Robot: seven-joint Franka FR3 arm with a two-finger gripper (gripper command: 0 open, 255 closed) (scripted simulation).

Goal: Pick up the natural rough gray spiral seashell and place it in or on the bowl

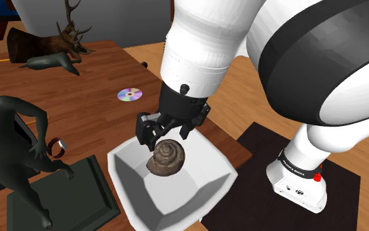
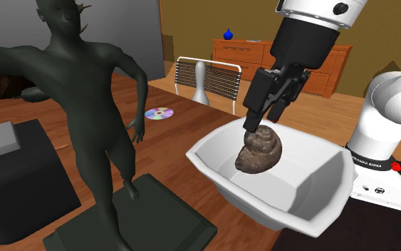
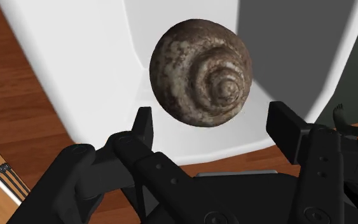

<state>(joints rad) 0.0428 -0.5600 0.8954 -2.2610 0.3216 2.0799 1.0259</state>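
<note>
Brand: "FRANKA EMIKA", in small white capitals.
Stands on: the dark band round the foot of the white arm, just above its base.
Place: well apart from the gripper, lower than the hand and off to its side.
Shoulder view: the same lettering, barely legible.

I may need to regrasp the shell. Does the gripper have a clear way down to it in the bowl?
Probably yes. The open gripper hangs right above the shell, with its fingers apart and nothing between it and the shell. The walls of the bowl look wide enough to clear both fingers.
</note>
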